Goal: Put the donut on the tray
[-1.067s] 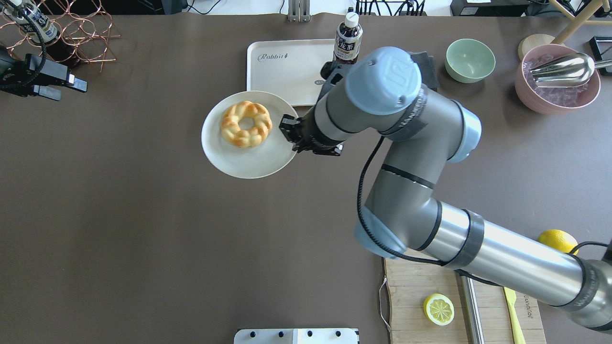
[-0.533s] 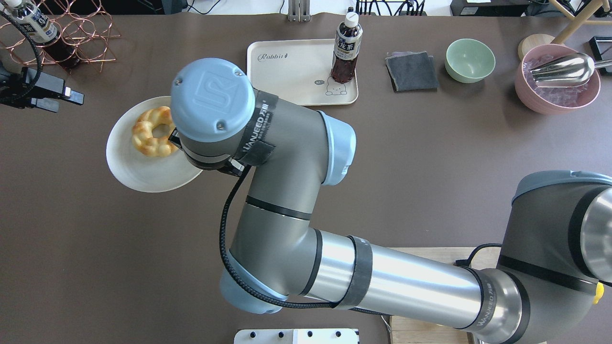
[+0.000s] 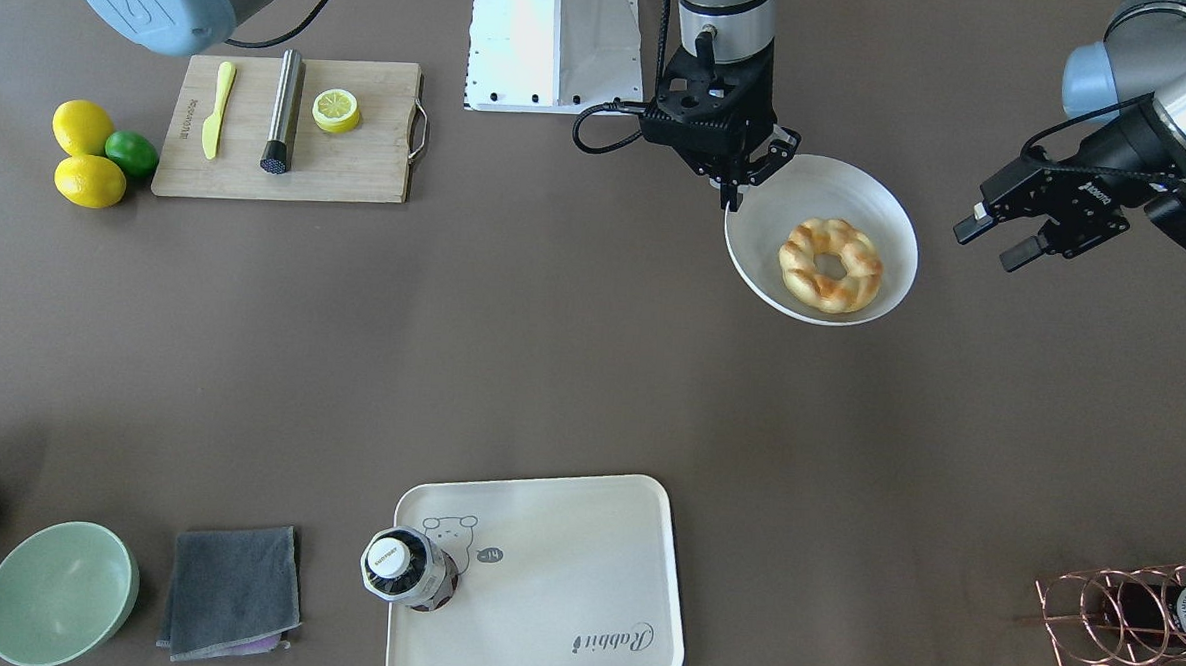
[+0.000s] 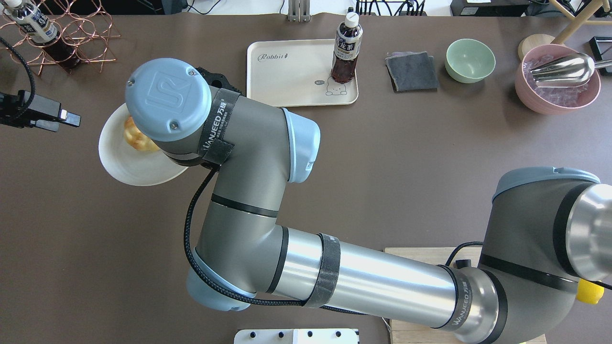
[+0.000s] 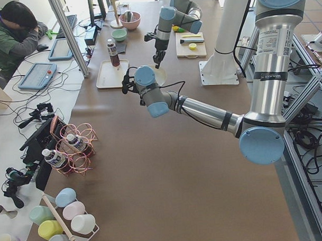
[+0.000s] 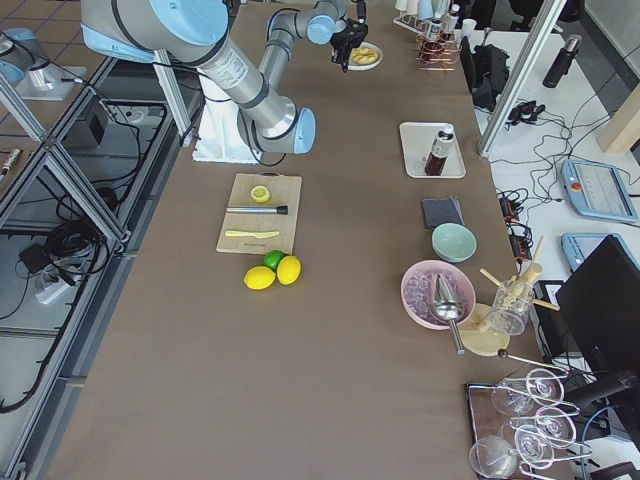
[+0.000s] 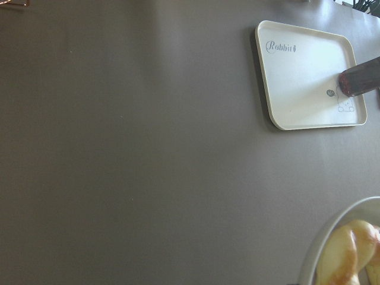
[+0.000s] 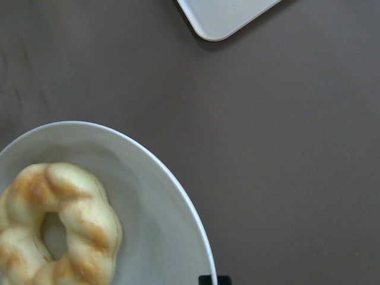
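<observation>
The donut (image 3: pixel 829 265) is a golden braided ring lying on a round white plate (image 3: pixel 840 189). My right gripper (image 3: pixel 735 186) is shut on the plate's rim and holds it tilted, above the table. In the overhead view my right arm hides most of the donut (image 4: pixel 133 137) and part of the plate (image 4: pixel 131 167). The right wrist view shows the donut (image 8: pixel 59 225) on the plate (image 8: pixel 160 219). The cream tray (image 3: pixel 563 572) lies far from the plate; it also shows in the overhead view (image 4: pixel 287 71). My left gripper (image 3: pixel 992 245) is open and empty beside the plate.
A dark bottle (image 3: pixel 405 568) stands on the tray's corner by the bear drawing. A cutting board (image 3: pixel 360 178) holds a lemon half, a knife and a metal rod. Lemons (image 3: pixel 87 181), a green bowl (image 3: pixel 59 595), a grey cloth (image 3: pixel 231 589) and a copper rack (image 3: pixel 1120 636) lie around.
My right arm has swung the plate with the donut from beside the tray leftward in the overhead view, toward my left gripper. The left gripper has shifted slightly.
</observation>
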### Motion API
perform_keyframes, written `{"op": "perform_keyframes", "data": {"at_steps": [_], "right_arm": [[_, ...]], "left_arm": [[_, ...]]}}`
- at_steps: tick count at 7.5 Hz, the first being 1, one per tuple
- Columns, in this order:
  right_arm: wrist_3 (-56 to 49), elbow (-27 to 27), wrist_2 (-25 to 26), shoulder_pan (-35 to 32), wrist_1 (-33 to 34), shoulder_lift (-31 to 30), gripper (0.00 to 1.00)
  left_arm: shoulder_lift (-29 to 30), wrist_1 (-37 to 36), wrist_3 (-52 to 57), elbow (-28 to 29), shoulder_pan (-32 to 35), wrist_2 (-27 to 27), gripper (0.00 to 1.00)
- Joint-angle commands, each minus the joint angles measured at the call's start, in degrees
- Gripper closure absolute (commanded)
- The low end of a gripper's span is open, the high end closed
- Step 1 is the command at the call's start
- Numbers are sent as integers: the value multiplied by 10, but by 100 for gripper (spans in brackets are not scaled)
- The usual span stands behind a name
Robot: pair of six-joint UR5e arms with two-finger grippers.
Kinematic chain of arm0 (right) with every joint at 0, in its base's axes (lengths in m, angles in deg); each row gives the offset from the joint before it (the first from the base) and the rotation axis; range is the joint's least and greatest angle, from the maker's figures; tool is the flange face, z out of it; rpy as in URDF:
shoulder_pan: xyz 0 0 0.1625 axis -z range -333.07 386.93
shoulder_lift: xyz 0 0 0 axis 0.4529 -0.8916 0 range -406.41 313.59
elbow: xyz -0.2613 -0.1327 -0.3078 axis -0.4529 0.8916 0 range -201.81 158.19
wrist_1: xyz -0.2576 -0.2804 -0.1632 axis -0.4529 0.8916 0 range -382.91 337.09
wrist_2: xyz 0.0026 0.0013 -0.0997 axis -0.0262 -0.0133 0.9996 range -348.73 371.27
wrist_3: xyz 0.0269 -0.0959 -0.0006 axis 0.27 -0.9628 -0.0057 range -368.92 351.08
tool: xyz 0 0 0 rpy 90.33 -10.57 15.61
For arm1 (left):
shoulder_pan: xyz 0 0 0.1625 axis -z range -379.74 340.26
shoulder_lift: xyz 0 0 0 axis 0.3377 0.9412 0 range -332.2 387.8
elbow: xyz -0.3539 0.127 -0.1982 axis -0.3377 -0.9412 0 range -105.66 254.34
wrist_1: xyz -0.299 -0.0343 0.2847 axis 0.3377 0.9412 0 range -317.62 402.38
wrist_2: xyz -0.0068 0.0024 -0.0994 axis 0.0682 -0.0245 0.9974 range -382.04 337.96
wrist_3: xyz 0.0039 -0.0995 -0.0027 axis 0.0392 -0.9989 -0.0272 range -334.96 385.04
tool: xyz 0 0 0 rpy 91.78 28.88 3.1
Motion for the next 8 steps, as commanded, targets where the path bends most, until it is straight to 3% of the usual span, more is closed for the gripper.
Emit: {"op": "perform_keyframes", "data": {"at_steps": [1, 2, 3, 8], "right_arm": [[-1, 6, 3, -2, -1, 5, 100], [-1, 7, 3, -3, -1, 5, 100], [-1, 6, 3, -3, -2, 5, 100], [1, 6, 3, -1, -1, 10, 100]], "left_arm": [[-16, 0, -36, -25, -31, -2, 41], [-8, 0, -55, -27, -42, -3, 52], [-4, 0, -57, -28, -44, -3, 56], [14, 1, -90, -27, -54, -4, 57]]}}
